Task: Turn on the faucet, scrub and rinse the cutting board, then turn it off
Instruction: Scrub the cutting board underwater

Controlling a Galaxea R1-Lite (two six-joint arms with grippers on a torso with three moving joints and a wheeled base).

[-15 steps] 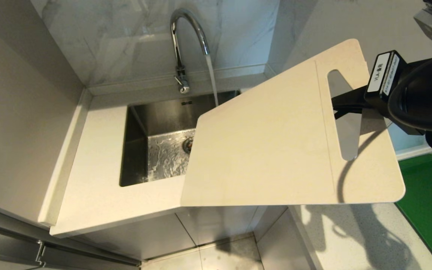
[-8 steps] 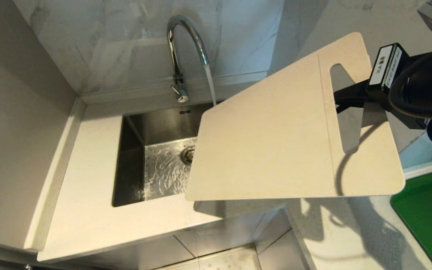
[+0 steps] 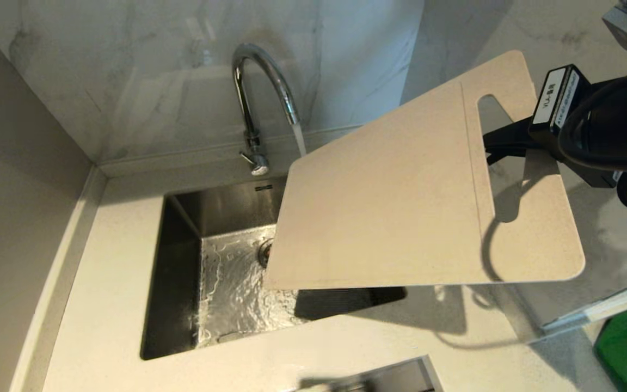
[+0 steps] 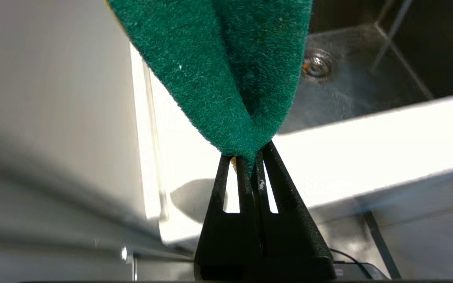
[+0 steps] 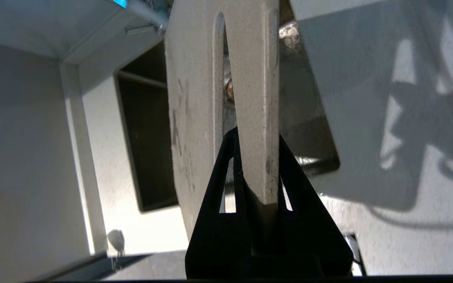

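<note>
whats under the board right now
Under the board lies the sink's right part, its wet floor and half the drain showing. The rest of the basin is covered.

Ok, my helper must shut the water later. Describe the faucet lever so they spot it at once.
Find the steel sink in the pale counter. Behind it rises the arched chrome faucet. The lever is the small stubby knob at its base, the only part sticking out sideways.

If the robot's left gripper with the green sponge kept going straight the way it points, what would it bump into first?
Probably the white countertop edge beside the steel sink, which lies just beyond the left gripper and its green scrubbing sponge; depth is hard to judge.
</note>
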